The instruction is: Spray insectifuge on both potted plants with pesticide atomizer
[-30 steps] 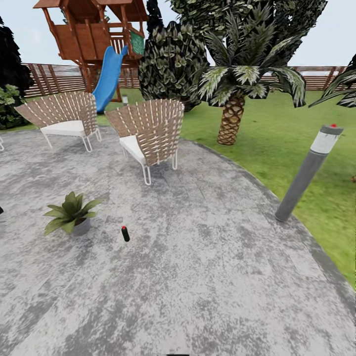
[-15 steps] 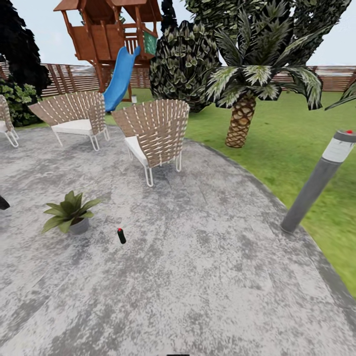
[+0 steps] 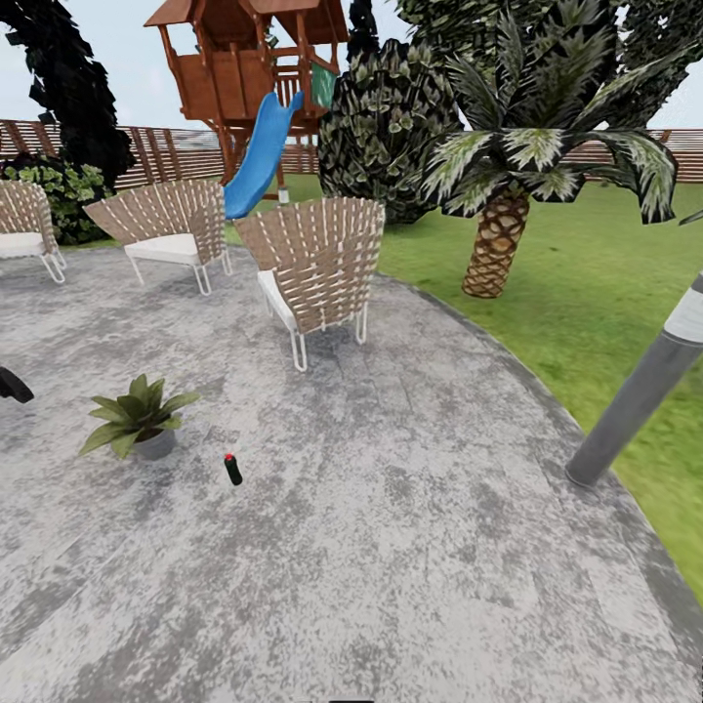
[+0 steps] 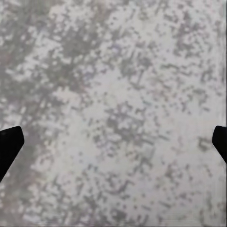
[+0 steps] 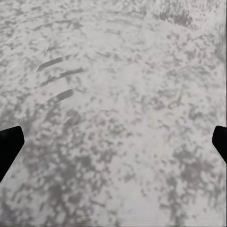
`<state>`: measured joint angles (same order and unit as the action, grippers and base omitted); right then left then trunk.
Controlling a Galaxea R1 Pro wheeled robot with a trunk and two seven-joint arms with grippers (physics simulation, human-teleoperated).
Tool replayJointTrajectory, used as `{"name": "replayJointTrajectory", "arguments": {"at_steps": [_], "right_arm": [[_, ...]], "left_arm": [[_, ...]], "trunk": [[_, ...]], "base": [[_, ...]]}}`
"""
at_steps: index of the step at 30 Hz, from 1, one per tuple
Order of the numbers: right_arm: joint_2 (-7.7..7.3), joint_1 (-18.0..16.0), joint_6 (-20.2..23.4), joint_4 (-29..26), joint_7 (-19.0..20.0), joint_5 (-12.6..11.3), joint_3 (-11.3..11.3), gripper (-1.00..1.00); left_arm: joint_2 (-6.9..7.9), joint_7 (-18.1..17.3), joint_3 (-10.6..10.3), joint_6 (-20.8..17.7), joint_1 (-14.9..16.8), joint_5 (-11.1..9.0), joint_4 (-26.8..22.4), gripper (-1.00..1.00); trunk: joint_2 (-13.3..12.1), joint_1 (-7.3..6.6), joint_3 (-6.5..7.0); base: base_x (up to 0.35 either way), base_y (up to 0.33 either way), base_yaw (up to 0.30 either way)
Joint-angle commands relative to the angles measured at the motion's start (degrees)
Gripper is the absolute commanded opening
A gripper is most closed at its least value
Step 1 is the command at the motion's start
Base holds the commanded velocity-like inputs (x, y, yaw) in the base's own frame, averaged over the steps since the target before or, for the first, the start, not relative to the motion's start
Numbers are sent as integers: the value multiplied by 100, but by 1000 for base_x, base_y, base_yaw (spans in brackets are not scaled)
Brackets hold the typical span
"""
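No text, label, brand, number or sign can be read anywhere in these views. The green panel (image 3: 324, 86) on the wooden play tower (image 3: 256, 68) carries pale marks, but they are too blurred to make out as letters.

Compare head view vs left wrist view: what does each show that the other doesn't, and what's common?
Head view: the pesticide atomizer standing on the patio beside one potted plant, woven chairs, a palm, the bollard lamp, the playset slide and fence.
Left wrist view: the left gripper with its dark fingertips far apart, open, nothing between them.
Both: the mottled grey patio paving.
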<state>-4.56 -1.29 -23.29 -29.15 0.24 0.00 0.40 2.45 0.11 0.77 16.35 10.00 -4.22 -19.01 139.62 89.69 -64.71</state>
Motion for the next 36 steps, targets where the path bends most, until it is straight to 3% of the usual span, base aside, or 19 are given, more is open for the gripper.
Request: {"name": "replayJointTrajectory", "arguments": {"at_steps": [1, 15, 36], "right_arm": [[-1, -3, -18, 6, 2, 0, 4, 100], [-1, -3, -18, 6, 2, 0, 4, 100], [-1, -3, -18, 6, 2, 0, 4, 100]], "left_arm": [[1, 0, -7, 17, 2, -44, 2, 100], [1, 2, -7, 17, 2, -44, 2, 100], [1, 2, -7, 17, 2, -44, 2, 100]], "trunk": [[1, 0, -4], [1, 0, -4], [1, 0, -4]], "base": [[133, -261, 27], [132, -261, 31], [132, -261, 259]]}}
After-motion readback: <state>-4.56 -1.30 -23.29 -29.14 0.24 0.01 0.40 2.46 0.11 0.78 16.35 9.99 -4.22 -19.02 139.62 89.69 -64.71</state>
